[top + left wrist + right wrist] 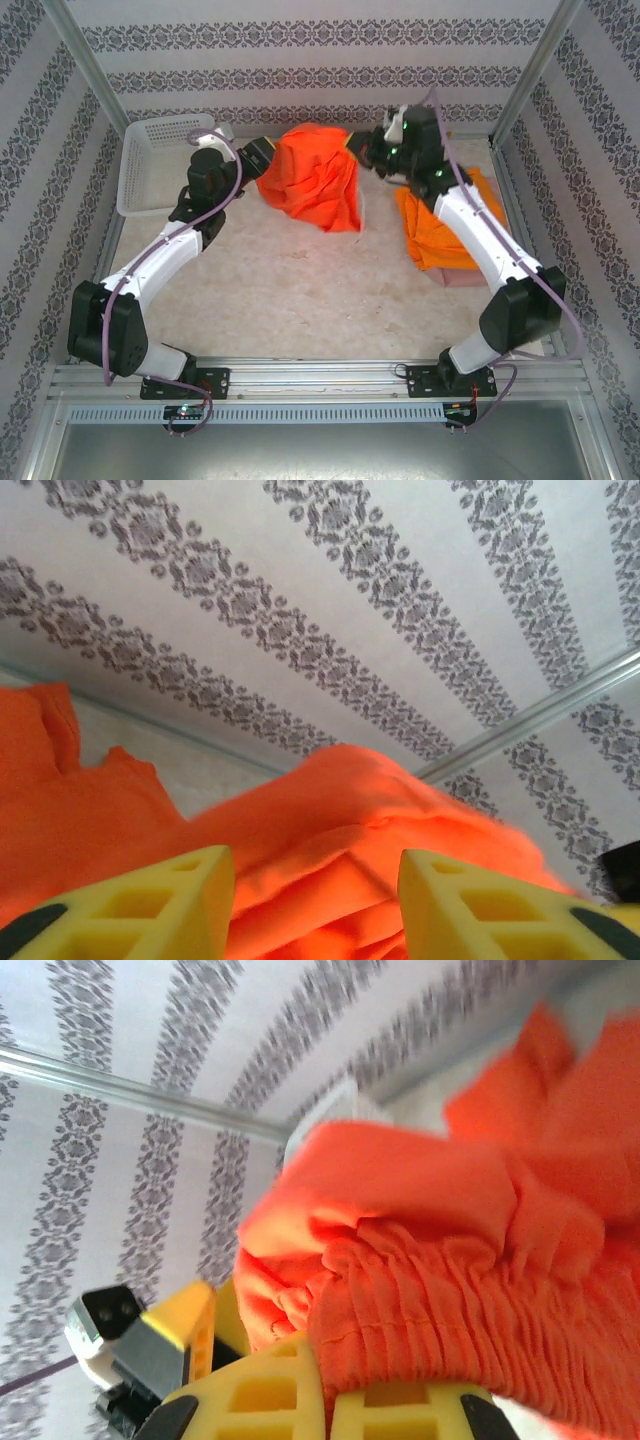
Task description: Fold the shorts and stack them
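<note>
Two hands: level at the far middle of the table (300, 290), one at each side of the shorts (315, 180)
Left hand (262, 155): fingers (190, 905) apart, orange cloth showing in the gap, not pinched
Right hand (372, 158): clamped on the gathered waistband
Shorts: orange, bunched, hanging between the two hands
Stack (440, 230): orange pairs lying on a pink pair (462, 281), at the right side
Basket (140, 170): white, far left corner

Bright orange shorts (312, 185); white perforated basket (150, 165); white wallpaper (300, 70) with grey damask stripes.
</note>
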